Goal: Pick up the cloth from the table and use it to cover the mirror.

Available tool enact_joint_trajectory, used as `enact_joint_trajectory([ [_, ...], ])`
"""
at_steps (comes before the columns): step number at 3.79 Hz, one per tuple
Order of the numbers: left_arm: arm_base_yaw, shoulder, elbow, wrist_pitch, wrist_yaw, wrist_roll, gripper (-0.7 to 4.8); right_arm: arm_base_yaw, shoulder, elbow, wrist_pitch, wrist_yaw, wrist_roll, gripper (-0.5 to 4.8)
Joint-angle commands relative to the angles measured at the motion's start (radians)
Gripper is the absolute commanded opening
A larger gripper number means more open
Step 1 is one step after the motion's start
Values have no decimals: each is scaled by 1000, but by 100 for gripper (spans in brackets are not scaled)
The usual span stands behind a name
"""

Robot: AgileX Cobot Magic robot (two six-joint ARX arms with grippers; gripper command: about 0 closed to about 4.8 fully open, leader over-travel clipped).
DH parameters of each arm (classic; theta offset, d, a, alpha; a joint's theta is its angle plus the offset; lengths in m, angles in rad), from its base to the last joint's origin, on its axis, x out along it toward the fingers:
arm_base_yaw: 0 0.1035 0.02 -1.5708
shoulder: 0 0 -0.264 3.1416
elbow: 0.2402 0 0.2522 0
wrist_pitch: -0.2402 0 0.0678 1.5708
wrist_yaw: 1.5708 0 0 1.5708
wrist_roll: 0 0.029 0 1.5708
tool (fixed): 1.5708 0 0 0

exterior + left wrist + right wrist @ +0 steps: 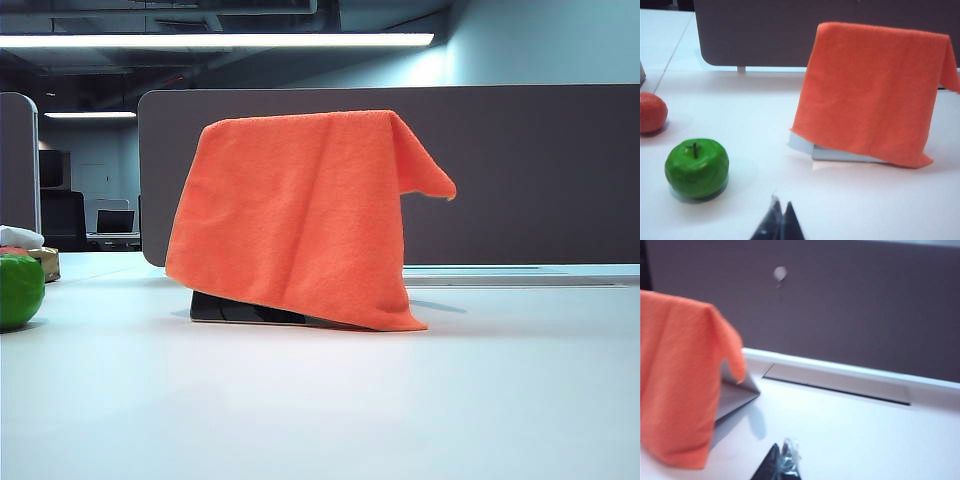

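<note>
The bright orange cloth (300, 210) hangs draped over the mirror (240, 309) in the middle of the white table (320, 400); only the mirror's dark lower edge and stand show beneath it. In the left wrist view the cloth (872, 90) covers the mirror (840, 154) except a strip of its base. In the right wrist view the cloth (677, 375) hangs over the mirror's grey back (735, 395). My left gripper (781, 206) is shut and empty, well short of the mirror. My right gripper (782, 447) is shut and empty, off to the mirror's side. Neither gripper appears in the exterior view.
A green apple (697, 167) sits on the table left of the mirror, also seen at the exterior view's left edge as the apple (20, 290). A red-orange fruit (651, 112) lies beyond it. A dark grey partition panel (520, 180) stands behind the mirror.
</note>
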Motion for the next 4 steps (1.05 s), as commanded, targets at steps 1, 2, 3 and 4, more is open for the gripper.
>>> enact_joint_trajectory([
  [1, -1, 0, -175, 140, -5, -30, -6, -91, -46, -174, 220, 46, 47, -4],
  [2, -1, 0, -205, 211, -11, -25, -6, -90, -46, -174, 211, 58, 48, -4],
  [3, 0, 1, -355, 451, -117, 58, -6, -133, -46, -174, 211, 58, 47, -4],
  [4, 0, 1, -355, 443, -124, 75, -6, -236, -46, -174, 211, -47, 48, -4],
])
